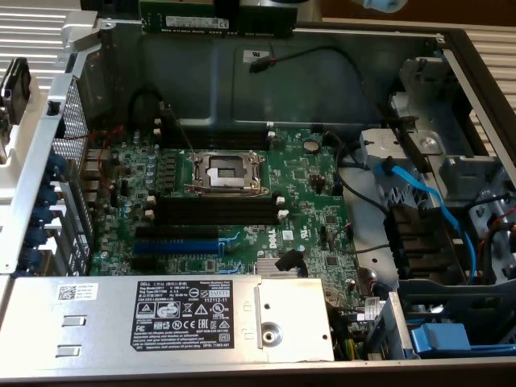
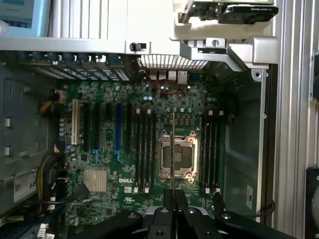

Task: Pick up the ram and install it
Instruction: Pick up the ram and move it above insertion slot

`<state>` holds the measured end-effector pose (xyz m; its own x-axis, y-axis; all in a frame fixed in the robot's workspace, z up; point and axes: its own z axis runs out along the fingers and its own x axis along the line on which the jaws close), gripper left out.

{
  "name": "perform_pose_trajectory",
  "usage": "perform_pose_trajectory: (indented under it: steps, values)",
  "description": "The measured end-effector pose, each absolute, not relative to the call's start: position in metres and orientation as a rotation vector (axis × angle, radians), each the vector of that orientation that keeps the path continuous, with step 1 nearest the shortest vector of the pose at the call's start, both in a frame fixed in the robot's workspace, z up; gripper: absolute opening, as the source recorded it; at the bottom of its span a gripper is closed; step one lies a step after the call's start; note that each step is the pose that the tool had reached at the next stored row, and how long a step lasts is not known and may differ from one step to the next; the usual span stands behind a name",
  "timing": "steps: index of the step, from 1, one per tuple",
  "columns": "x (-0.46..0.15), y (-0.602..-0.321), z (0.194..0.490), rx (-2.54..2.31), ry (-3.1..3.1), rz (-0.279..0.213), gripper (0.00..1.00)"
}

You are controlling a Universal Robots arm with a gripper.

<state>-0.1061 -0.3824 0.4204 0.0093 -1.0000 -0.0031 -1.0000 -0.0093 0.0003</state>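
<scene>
The ram [image 1: 214, 20], a long green stick with a white label, hangs level above the back wall of the open computer case, at the top of the exterior view. My gripper [image 1: 226, 5] is shut on its upper edge. In the wrist view the ram [image 2: 173, 149] shows edge-on as a thin line running out from between the gripper [image 2: 174, 193] fingers, over the processor socket [image 2: 177, 157]. The black memory slots [image 1: 214, 211] lie on the green motherboard [image 1: 306, 173] in front of the socket [image 1: 226, 172], with another bank [image 1: 214, 139] behind it. All these slots stand unfilled.
A blue expansion slot [image 1: 176, 247] lies in front of the memory slots. A metal cover with a black label [image 1: 161, 314] spans the case's front. Blue and black cables [image 1: 419, 193] and a drive cage crowd the exterior view's right. A perforated case wall [image 1: 76, 153] rises on its left.
</scene>
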Motion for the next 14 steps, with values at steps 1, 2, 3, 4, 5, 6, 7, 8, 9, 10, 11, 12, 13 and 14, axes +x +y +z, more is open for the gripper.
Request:
perform_pose_trajectory:
  steps: [1, 2, 3, 4, 5, 6, 7, 8, 9, 10, 11, 12, 13, 14]
  values:
    - [-0.103, -0.382, 0.42, -2.231, 2.212, 0.0, 0.12]
    - [-0.102, -0.382, 0.42, -2.23, 2.216, -0.003, 0.12]
    - [-0.101, -0.382, 0.42, -2.228, 2.219, -0.004, 0.12]
    - [-0.101, -0.382, 0.42, -2.226, 2.223, -0.006, 0.12]
    - [-0.101, -0.383, 0.42, -2.223, 2.226, -0.006, 0.12]
    - [-0.101, -0.384, 0.42, -2.222, 2.228, -0.006, 0.12]
    - [-0.101, -0.385, 0.419, -2.22, 2.229, -0.007, 0.12]
    - [-0.101, -0.387, 0.418, -2.217, 2.23, -0.008, 0.12]
    - [-0.101, -0.39, 0.416, -2.215, 2.231, -0.01, 0.12]
    - [-0.101, -0.392, 0.415, -2.212, 2.232, -0.013, 0.12]
    - [-0.101, -0.394, 0.413, -2.21, 2.233, -0.014, 0.12]
    - [-0.101, -0.397, 0.412, -2.209, 2.233, -0.014, 0.12]
    - [-0.101, -0.4, 0.412, -2.209, 2.233, -0.013, 0.12]
    - [-0.101, -0.403, 0.412, -2.209, 2.233, -0.013, 0.12]
